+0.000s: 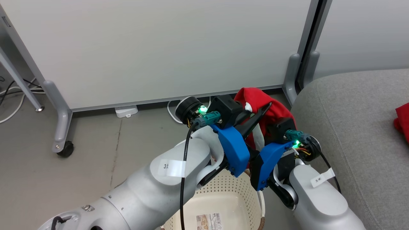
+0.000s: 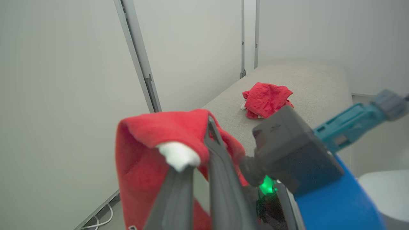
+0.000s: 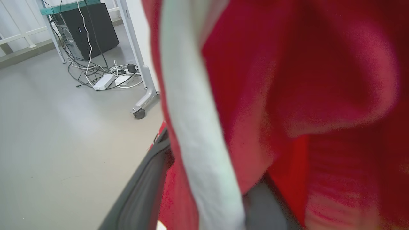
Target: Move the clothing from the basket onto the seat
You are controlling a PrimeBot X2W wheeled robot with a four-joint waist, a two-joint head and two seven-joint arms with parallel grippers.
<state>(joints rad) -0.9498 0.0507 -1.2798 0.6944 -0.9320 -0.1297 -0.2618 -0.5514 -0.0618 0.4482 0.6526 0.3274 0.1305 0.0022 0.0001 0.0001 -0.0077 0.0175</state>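
My left claw pinches the red garment held clear of the basket, right claw spread around its fold, so mid-handover I reckon closing the right claw, then opening the left, comes next.

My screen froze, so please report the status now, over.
Left hand shut on red garment, out of basket. Right hand open around it. Other garment on sofa. Nothing blocking.

white partition panel on grey legs, black caster, grey floor, loose white cables, small white box, possibly a power adapter, black computer tower among tangled cords
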